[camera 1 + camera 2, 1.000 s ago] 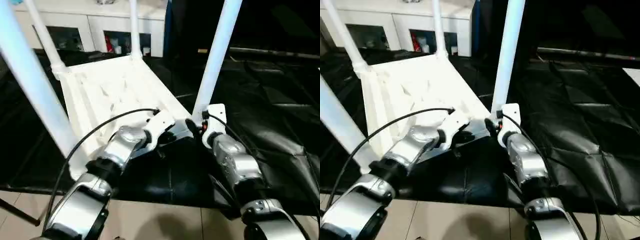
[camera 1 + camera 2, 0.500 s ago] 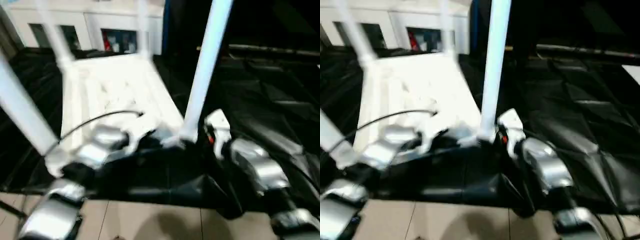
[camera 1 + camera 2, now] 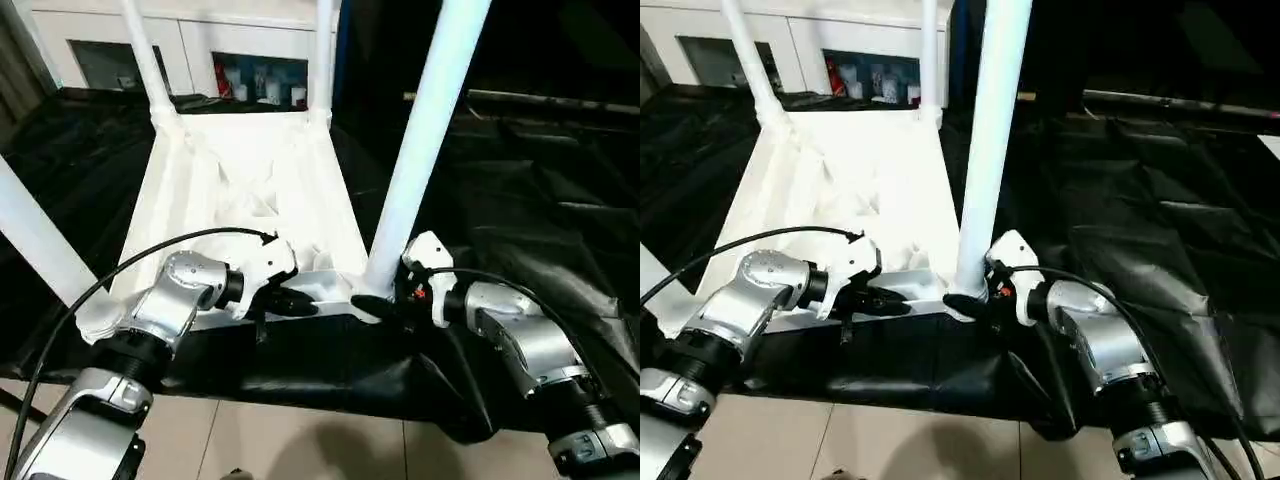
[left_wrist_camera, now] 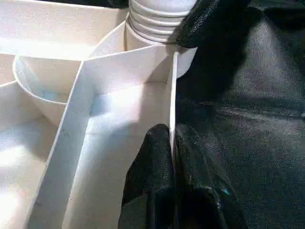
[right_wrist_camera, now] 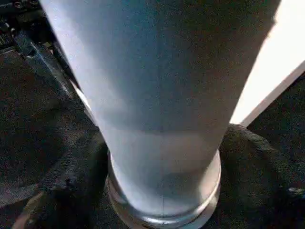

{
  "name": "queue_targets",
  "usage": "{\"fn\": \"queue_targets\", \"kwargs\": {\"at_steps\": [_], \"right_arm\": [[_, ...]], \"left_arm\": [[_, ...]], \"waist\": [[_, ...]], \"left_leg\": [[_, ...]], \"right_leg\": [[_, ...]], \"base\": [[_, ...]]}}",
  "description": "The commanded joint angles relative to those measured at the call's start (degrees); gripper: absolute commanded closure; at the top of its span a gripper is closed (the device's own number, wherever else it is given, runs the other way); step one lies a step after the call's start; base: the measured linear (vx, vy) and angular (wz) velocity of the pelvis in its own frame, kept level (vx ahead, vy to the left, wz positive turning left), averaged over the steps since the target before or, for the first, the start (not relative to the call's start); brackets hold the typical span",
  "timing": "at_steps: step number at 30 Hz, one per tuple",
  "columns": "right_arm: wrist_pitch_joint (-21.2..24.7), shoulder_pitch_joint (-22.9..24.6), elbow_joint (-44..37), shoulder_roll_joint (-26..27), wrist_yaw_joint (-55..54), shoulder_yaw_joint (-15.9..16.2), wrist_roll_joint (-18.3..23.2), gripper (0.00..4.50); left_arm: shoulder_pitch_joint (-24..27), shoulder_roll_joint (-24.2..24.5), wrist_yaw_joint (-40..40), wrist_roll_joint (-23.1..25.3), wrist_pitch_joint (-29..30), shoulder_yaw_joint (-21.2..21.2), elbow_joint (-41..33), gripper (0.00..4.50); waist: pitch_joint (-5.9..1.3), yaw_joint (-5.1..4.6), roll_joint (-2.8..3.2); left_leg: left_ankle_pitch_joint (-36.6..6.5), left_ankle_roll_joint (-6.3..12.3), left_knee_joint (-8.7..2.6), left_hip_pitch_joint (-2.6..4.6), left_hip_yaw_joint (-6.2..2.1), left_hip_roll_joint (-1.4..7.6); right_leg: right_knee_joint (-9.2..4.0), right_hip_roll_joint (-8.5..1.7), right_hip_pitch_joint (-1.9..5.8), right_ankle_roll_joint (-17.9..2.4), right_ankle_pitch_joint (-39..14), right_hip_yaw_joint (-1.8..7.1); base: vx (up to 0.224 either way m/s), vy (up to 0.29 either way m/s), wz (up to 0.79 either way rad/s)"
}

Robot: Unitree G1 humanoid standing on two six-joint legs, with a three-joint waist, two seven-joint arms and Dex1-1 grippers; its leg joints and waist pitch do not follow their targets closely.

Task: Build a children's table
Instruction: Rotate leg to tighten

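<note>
Right gripper (image 3: 375, 305) clasps near leg (image 3: 425, 140) at its socket, left gripper (image 4: 172, 143) pinching tabletop (image 3: 250, 180) rim; uneven pull w/ either could tip table or unseat leg.

Upturned children's table (image 3: 250, 180) on black sheet (image 3: 520, 200); left gripper (image 3: 300, 303) pinches its rim; right gripper (image 3: 385, 300) straddles a leg (image 3: 420, 150).
</note>
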Motion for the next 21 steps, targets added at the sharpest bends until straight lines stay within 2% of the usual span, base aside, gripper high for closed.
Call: {"fn": "queue_targets", "kwargs": {"at_steps": [1, 5, 9, 13, 14, 17, 18, 19, 20, 21], "right_arm": [[0.4, 0.2, -0.9, -0.5, 0.5, 0.2, 0.1, 1.29], [0.6, 0.7, -1.1, -0.6, 0.5, 0.2, 0.0, 1.63], [1.1, 1.6, -0.3, 0.3, -1.4, 0.1, -0.5, 1.75], [1.1, 1.7, 2.9, 4.4, -9.8, -2.6, -1.0, 1.79], [1.1, 1.5, 3.8, 5.8, -12.8, -3.2, -1.5, 1.79], [2.4, 0.3, 6.4, 9.8, -23.1, -4.7, -3.5, 1.8], [4.0, -1.1, 8.5, 13.1, -30.1, -6.4, -3.8, 1.8], [4.1, -1.8, 9.6, 14.5, -33.3, -7.1, -4.1, 1.8], [4.1, -1.9, 9.7, 14.7, -33.6, -7.2, -4.1, 1.8], [4.1, -2.2, 10.1, 15.3, -34.8, -7.4, -4.2, 1.8]], "left_arm": [[0.6, -1.0, -1.8, -2.3, 0.2, 0.1, -1.4, 4.5], [0.7, -1.3, -1.5, -2.2, 0.3, 0.2, -1.3, 4.5], [0.9, -2.2, 0.0, -1.9, 0.6, 0.4, -1.1, 4.5], [-0.6, -5.3, 6.2, -0.3, 0.1, 1.0, 2.2, 4.5], [-1.3, -6.4, 8.4, 0.3, 0.1, 1.0, 3.4, 4.5], [-4.1, -9.8, 16.2, 2.2, 0.1, 1.5, 8.0, 4.5], [-6.4, -12.4, 22.6, 3.4, 0.6, 2.3, 11.5, 4.5], [-7.5, -13.7, 25.8, 3.8, 1.1, 2.8, 13.1, 4.5], [-7.6, -13.8, 26.1, 3.8, 1.2, 2.8, 13.3, 4.5], [-8.0, -14.4, 27.5, 4.0, 1.5, 3.0, 14.0, 4.5]], "waist": [[-3.63, -0.03, -0.6], [-3.71, 0.05, -0.65], [-3.69, 0.08, -0.73], [-3.47, -0.02, -0.75], [-3.3, -0.07, -0.74], [-3.01, -0.35, -0.79], [-2.98, -0.44, -0.54], [-2.91, -0.61, -0.61], [-3.0, -0.47, -0.5], [-3.0, -0.38, -0.6]], "left_leg": [[-5.4, 3.62, -3.5, 0.69, -0.4, 2.32], [-4.6, 3.73, -3.41, 0.65, -0.41, 2.28], [-4.5, 3.85, -3.4, 0.64, -0.39, 2.25], [-6.7, 2.52, -3.59, 0.77, -0.41, 2.23], [-7.6, 1.92, -3.72, 0.9, -0.42, 2.2], [-10.1, -0.01, -4.01, 1.15, -0.48, 2.07], [-11.1, -0.81, -4.1, 1.29, -0.58, 1.95], [-11.7, -1.17, -4.17, 1.31, -0.59, 1.93], [-12.7, -1.64, -4.17, 1.65, -0.66, 1.99], [-12.7, -1.59, -4.14, 1.62, -0.64, 1.98]], "right_leg": [[-3.55, -4.53, 2.74, -14.5, 1.1, 2.56], [-3.43, -4.55, 2.83, -14.5, 1.9, 2.58], [-3.44, -4.53, 2.8, -14.4, 1.6, 2.56], [-3.97, -4.61, 2.65, -13.6, -2.9, 2.62], [-4.3, -4.61, 2.43, -13.1, -5.3, 2.63], [-5.06, -4.61, 2.2, -11.4, -12.3, 2.72], [-5.28, -4.69, 2.1, -10.8, -14.7, 2.75], [-5.45, -4.66, 2.01, -10.4, -16.1, 2.74], [-5.7, -4.76, 1.81, -9.9, -17.7, 2.8], [-5.81, -4.8, 1.83, -9.7, -17.8, 2.86]], "base": [[0.0, 0.0, 0.0], [0.0, 0.0, 0.0], [0.0, 0.0, 0.0], [0.0, 0.0, 0.0], [0.0, 0.0, 0.0], [0.0, 0.0, 0.0], [0.0, 0.0, 0.0], [0.0, 0.0, 0.0], [0.0, 0.0, 0.0], [0.0, 0.0, 0.0]]}}
